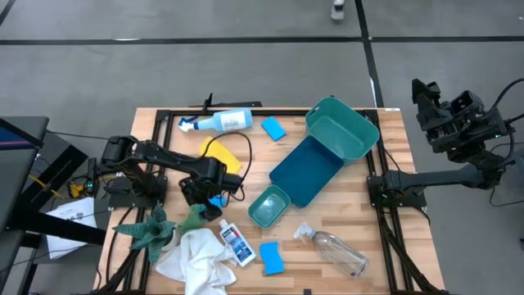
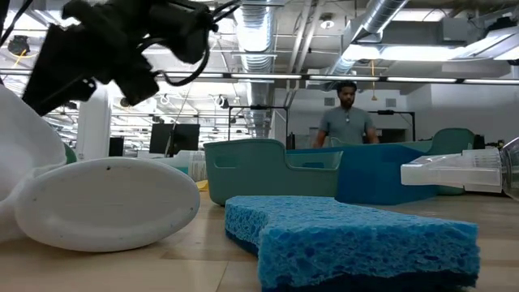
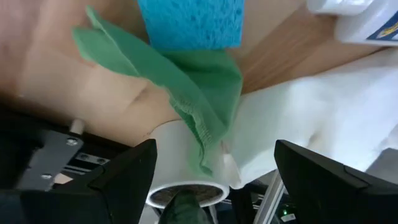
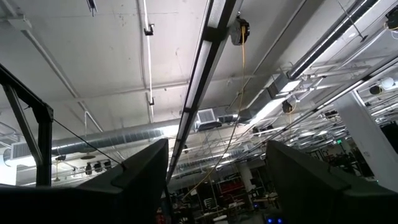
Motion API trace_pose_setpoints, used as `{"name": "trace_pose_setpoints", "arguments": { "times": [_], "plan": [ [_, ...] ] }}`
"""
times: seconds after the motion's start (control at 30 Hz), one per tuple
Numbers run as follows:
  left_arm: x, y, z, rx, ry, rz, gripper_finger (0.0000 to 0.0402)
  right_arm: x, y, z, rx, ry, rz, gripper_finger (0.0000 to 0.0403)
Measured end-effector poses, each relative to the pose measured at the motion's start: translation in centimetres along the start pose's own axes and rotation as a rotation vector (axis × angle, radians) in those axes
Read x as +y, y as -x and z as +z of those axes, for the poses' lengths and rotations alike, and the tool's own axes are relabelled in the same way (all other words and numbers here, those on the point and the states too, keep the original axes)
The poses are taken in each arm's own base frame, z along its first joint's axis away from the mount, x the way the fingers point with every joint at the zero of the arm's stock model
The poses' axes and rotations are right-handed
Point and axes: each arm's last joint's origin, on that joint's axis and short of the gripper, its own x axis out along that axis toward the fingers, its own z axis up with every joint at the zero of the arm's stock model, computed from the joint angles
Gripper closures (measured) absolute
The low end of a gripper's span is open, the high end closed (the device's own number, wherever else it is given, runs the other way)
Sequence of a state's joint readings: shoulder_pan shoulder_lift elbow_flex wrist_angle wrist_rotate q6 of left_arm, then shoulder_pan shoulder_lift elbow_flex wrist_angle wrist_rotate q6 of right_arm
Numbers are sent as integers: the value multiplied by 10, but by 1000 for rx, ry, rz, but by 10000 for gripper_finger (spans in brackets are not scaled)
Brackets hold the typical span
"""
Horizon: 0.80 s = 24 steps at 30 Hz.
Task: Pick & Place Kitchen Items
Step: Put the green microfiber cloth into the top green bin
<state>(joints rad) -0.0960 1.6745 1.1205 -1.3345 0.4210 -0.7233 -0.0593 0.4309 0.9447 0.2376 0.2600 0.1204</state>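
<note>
While left gripper [image 1: 209,199] fingers spread, sponge [image 3: 189,23] beyond.

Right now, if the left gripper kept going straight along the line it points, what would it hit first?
Probably the green cloth draped ahead of the open left gripper, with a blue sponge just beyond it and the white cloth alongside. Depth is uncertain.

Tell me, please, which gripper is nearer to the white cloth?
Left. The left gripper hovers open just beside the white cloth, near a blue sponge. The right gripper is raised off the table's far right side.
</note>
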Motion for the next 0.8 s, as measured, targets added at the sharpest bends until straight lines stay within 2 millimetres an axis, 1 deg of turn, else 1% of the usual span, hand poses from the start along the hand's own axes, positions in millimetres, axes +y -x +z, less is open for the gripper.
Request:
{"name": "trace_pose_setpoints", "arguments": {
  "times": [0.13,0.27,0.8],
  "plan": [
    [-1,-14,-2,8,4,8,80,0,0,0,3,1,0,143],
    [-3,-21,-2,22,1,-25,80,0,0,-1,6,1,-1,143],
    [-7,-21,1,-9,-22,-55,80,0,0,-2,21,3,-3,143]
  ]
}}
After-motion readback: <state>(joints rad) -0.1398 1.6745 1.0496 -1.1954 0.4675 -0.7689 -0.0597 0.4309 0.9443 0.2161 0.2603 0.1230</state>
